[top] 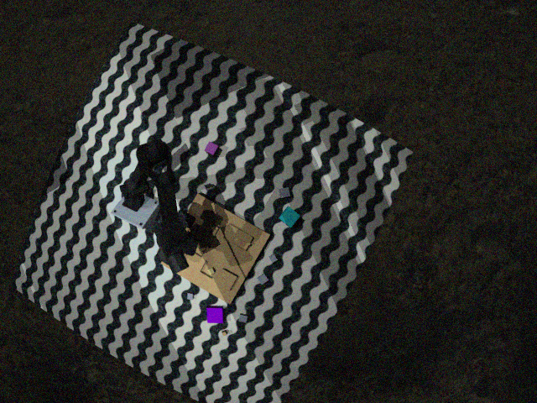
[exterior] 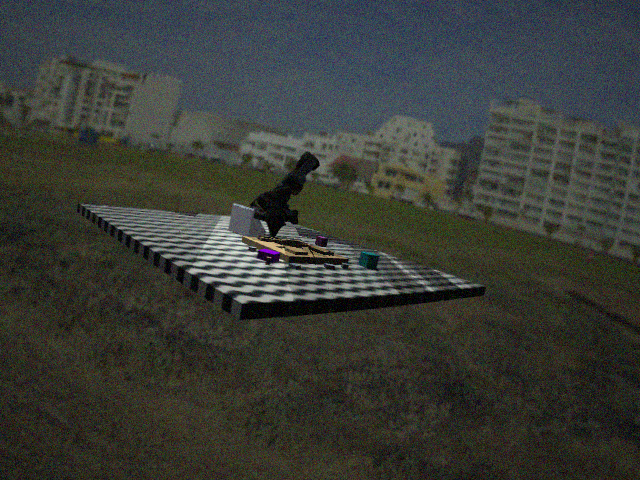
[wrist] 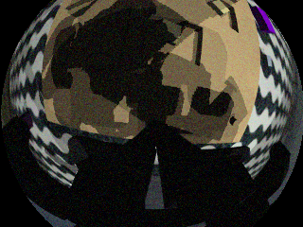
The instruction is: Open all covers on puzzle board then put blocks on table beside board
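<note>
The tan puzzle board (top: 205,284) (exterior: 253,241) (wrist: 246,80) lies flat under my arm, with dark outlines of wells or tracks. Shadow and the arm hide much of it, so I cannot tell how each cover stands. My gripper (exterior: 273,235) (wrist: 156,124) is shut and empty, pointing down low over the board's near part. A purple block (top: 214,315) (exterior: 268,255) (wrist: 265,20) rests on the table off one board corner. A teal block (top: 289,217) (exterior: 369,260) and a smaller magenta block (top: 211,148) (exterior: 321,241) also rest clear of the board.
Small grey pieces lie around the board, including one piece (top: 284,191) near the teal block and another piece (top: 263,278) beside the board's edge. A tiny tan piece (top: 224,332) lies beyond the purple block. The pale base plate (top: 149,213) stands beside the board.
</note>
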`<action>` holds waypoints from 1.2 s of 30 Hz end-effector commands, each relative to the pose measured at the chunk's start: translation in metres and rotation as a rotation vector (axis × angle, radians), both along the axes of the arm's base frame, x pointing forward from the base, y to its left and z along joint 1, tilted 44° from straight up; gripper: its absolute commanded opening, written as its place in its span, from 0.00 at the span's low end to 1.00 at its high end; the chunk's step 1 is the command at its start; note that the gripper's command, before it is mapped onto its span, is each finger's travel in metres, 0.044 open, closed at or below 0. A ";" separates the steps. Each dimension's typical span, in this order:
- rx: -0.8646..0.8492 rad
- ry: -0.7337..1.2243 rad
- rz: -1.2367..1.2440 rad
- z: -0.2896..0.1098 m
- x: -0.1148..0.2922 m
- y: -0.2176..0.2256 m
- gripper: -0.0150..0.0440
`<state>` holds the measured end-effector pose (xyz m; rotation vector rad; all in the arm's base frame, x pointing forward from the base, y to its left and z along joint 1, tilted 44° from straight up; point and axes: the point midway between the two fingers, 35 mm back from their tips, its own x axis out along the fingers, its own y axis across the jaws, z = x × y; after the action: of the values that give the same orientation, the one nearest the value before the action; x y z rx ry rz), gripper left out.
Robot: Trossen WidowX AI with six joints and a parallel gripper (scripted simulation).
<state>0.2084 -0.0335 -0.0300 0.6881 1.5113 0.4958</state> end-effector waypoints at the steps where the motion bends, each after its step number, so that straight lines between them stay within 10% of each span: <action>1: 0.000 -0.003 -0.001 0.000 0.007 0.000 0.25; 36: 0.001 -0.003 0.001 -0.005 0.044 -0.006 0.25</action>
<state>0.2480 -0.0389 -0.0348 0.6849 1.5112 0.4980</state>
